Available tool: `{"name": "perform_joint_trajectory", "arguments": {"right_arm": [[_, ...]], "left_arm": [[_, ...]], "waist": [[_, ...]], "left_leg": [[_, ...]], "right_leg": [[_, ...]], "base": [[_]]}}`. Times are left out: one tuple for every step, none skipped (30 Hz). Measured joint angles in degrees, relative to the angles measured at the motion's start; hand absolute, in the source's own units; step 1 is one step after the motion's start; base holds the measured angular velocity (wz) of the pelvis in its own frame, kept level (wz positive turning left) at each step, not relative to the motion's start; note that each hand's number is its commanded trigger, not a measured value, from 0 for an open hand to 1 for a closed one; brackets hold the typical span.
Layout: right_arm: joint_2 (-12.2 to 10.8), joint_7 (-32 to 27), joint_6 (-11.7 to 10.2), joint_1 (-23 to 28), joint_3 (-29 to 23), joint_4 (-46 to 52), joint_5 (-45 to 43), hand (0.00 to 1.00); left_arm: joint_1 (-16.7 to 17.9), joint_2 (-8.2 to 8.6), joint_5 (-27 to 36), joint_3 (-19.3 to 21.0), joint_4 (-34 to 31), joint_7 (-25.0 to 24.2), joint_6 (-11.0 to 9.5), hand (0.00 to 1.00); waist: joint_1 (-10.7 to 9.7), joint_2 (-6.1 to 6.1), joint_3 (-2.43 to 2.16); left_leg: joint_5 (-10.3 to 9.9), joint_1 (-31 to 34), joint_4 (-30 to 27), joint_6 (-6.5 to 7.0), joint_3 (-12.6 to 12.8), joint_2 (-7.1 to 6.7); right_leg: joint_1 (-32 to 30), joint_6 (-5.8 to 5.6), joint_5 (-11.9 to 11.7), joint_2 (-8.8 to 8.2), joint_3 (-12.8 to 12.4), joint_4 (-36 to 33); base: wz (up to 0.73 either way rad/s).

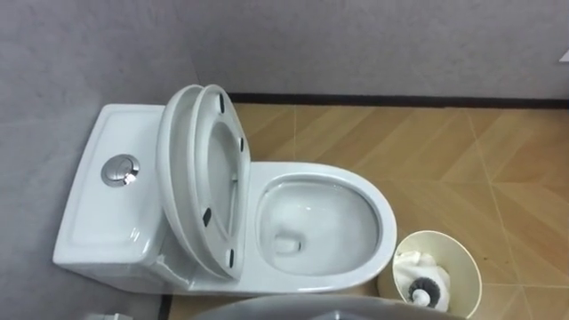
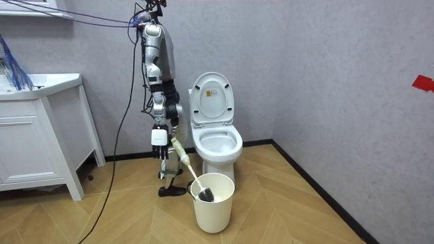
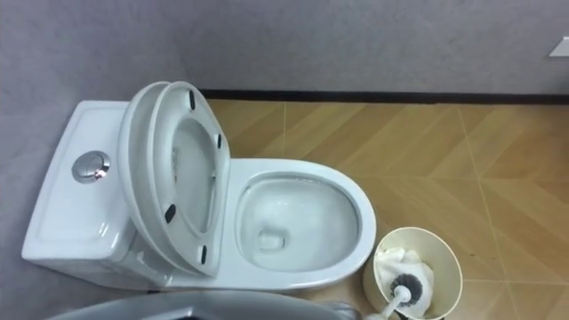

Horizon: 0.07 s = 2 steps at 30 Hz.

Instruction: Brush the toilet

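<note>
One toilet [image 1: 388,233], white, side-on below the head camera: cistern [image 1: 93,209] to the left against the grey wall [image 1: 356,44], round chrome flush button [image 1: 120,170] on its top, bowl to the right, open, with a little water at the bottom. Lid [image 1: 176,169] and seat [image 1: 219,173] both raised, lying one against the other and leaning back toward the cistern. One cream bin [image 1: 478,277], round, on the wooden herringbone floor [image 1: 462,160], just beside the bowl's front end, not seen to touch it; crumpled white material [image 1: 414,267] inside, possibly paper or a liner. One toilet brush [image 2: 186,168], tilted, dark bristle head [image 1: 427,289] down inside the bin, pale handle slanting up and toward the room view's left. Right hand [image 2: 165,140] at the top end of that handle, seemingly clenched round it, fingers too small to make out singly. Robot upright at the toilet's flank, on the room view's left of it, facing the bowl. Dark skirting [image 1: 400,100] along the foot of the wall. One white cabinet [image 2: 34,142] at the room view's far left, well apart from the toilet.
</note>
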State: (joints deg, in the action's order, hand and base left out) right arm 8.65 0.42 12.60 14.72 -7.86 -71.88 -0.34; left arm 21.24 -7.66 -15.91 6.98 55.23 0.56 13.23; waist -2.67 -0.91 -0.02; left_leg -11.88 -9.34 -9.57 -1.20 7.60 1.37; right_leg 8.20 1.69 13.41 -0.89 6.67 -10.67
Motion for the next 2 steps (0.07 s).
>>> {"name": "perform_joint_trajectory", "arguments": {"right_arm": [[0.0,0.3,0.0,-0.1,0.0,0.0,0.0,0.0],[0.0,0.5,0.0,-0.2,0.0,0.0,-0.5,0.0]], "left_arm": [[-0.1,0.0,0.0,0.0,0.0,0.0,0.0,0.0],[-0.2,0.0,-0.1,0.0,0.0,0.0,0.0,0.0]], "waist": [[0.0,0.0,0.0],[0.0,0.0,0.0]], "left_leg": [[0.0,0.0,0.0,0.0,0.0,0.0],[0.0,0.0,0.0,0.0,0.0,-0.01]], "right_leg": [[0.0,0.0,0.0,-0.01,0.0,0.0],[0.0,0.0,0.0,-0.02,0.0,0.1]], "base": [[0.0],[0.0]]}}
